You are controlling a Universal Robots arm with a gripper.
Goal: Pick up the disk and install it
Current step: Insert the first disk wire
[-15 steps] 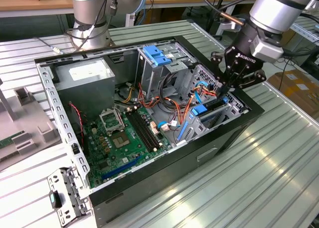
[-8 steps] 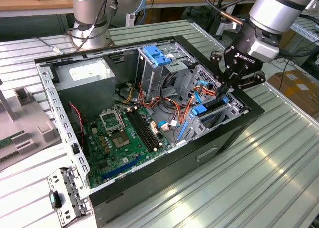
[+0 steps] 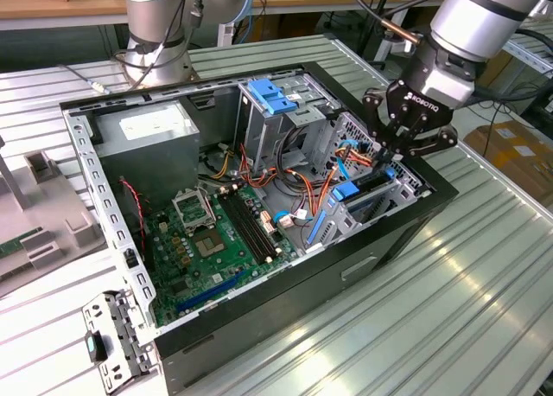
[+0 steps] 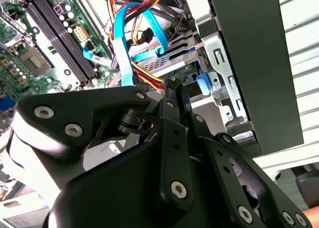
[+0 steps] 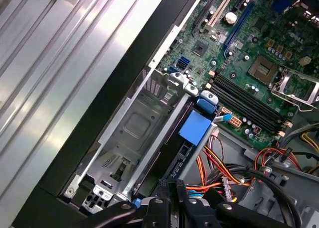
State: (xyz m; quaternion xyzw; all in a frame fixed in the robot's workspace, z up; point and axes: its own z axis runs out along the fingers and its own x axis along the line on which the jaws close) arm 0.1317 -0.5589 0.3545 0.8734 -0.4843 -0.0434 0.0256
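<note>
**The robot's gripper is down at the drive slot**

The open computer case (image 3: 259, 232) lies on its side on a ribbed metal table (image 3: 449, 318). That way its inside faces up, so the arm can come in from above.

The gripper (image 3: 393, 154) is low over the corner of the case at the exterior view's right. It sits right at the metal drive bay (image 5: 134, 138), the small cage where a drive slides in. The fingers (image 4: 174, 103) come together at the tips with no gap to be seen in the second wrist view, so they look closed. What they are pinching cannot be told for sure.

The disk (image 5: 182, 153) seems to be in the bay already. In the first wrist view a dark flat edge sits deep in the slot, with a blue pad (image 5: 194, 127) on it and a blue clip (image 5: 206, 102) at its end. It looks pushed most of the way in — but whether it has clicked home cannot be seen.

Blue, red and orange cables (image 3: 333, 184) loop close beside the bay. They hang near the gripper, likely because they plug into the drives there.

The green main board (image 3: 207, 240) lies flat on the bottom of the case, and a grey power box (image 3: 147, 145) sits at the far corner, well apart from the gripper. A tall cage with a blue top (image 3: 276, 102) stands in the middle back.
</note>
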